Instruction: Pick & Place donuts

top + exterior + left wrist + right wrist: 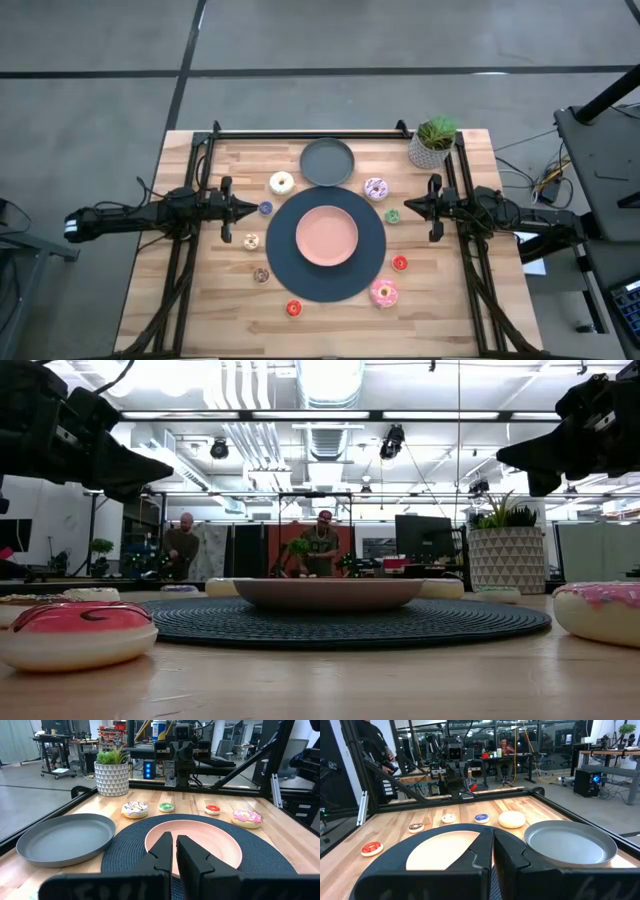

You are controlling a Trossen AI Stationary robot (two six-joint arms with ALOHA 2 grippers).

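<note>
No donut is held yet, and both arms wait at the two sides of the table, each with its fingers pressed together and empty. In the high view the left gripper (252, 209) has its tip at about 9 o'clock of the round mat (290, 270), pointing to 3 o'clock. The nearest ring to it is the blue donut (265, 208), just beside the tip and straight ahead, so this arm is best placed for it. A little further are the tan donut (250, 241) at its 6 o'clock and the cream donut (282, 183) at its 1 o'clock. The right gripper (408, 209) points to 9 o'clock, and the green donut (393, 215) lies just beside its tip, slightly toward 8 o'clock. The sprinkled donut (375, 188) is at its 11 o'clock. All rings lie flat with the hole upward, so they have no long axis and any approach angle from above should serve. Further away, the pink donut (384, 292) and the two red ones (400, 263) (294, 308) sit near the front edge of the mat. The pink plate (326, 236) at the mat's centre holds nothing, and the grey plate (327, 162) behind it holds nothing either.
</note>
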